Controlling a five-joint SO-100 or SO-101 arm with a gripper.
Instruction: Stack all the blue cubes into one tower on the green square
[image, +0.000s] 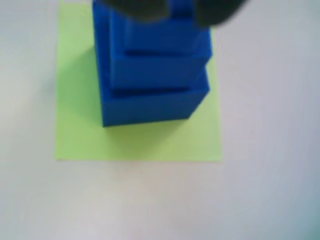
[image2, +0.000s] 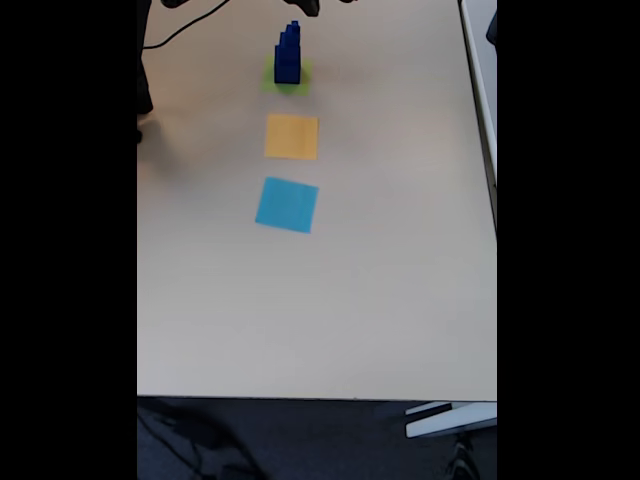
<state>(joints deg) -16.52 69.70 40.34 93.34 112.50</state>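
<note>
Blue cubes (image: 152, 80) stand piled into a tower (image2: 288, 55) on the green square (image: 135, 142), near the far edge of the table (image2: 320, 310) in the fixed view, a little left of its middle. In the wrist view at least three tiers show, each one set back from the one beneath, so the widest cube carries the load and the pile narrows upward; that order probably keeps it steady. The bottom cube sits toward the far part of the paper, leaving a broad green margin on the near side and at the left.

Dark, blurred shapes of the jaws (image: 177, 12) hang at the top edge of the wrist view, right over the upper tiers. They have nothing between them, but whether they are apart or shut cannot be told, since the blur hides the tips.

Nearer along the table in the fixed view lie an orange square (image2: 292, 136) and then a light-blue square (image2: 287, 204), both bare. No loose cube shows elsewhere on the table, so the stacking looks finished or nearly so; what remains is likely a clean retreat without nudging the pile.
</note>
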